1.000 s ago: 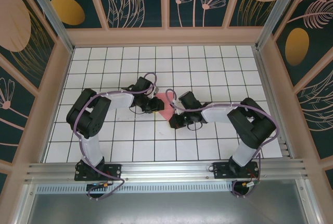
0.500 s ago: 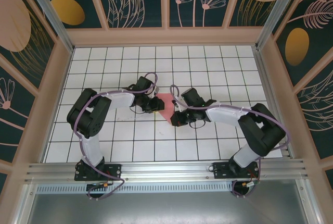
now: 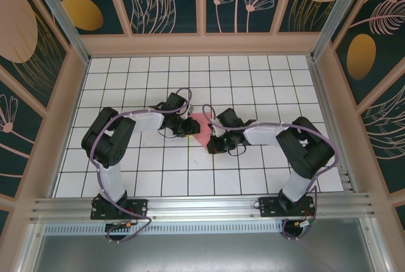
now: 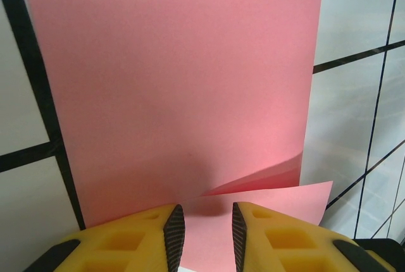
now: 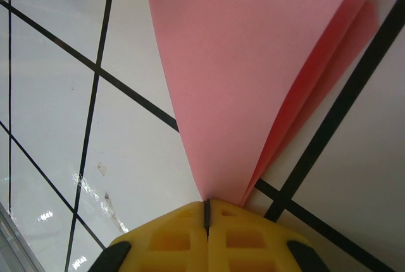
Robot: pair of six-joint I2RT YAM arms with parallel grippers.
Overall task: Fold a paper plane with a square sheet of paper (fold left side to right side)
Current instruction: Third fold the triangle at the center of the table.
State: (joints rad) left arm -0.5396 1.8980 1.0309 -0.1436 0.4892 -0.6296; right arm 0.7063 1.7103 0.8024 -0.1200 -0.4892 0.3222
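While your right gripper [image 5: 207, 214] is clamped tight on a pointed corner of the thin pink-red square sheet of paper [image 3: 201, 126], keep that pinch firm. The sheet lies mid-way across the white gridded table [image 3: 126, 82], between the two arms, already doubled, with its layers gaping near the pinched corner. Your left gripper [image 4: 204, 234] sits low over the sheet's edge, jaws a little apart with pink showing in the gap; it grips nothing, and contact cannot be told. Use it as an anchor, I'd judge. Carry the corner across in a low arc, without tugging, so the sheet does not slide. Line the edges up before you press any crease.
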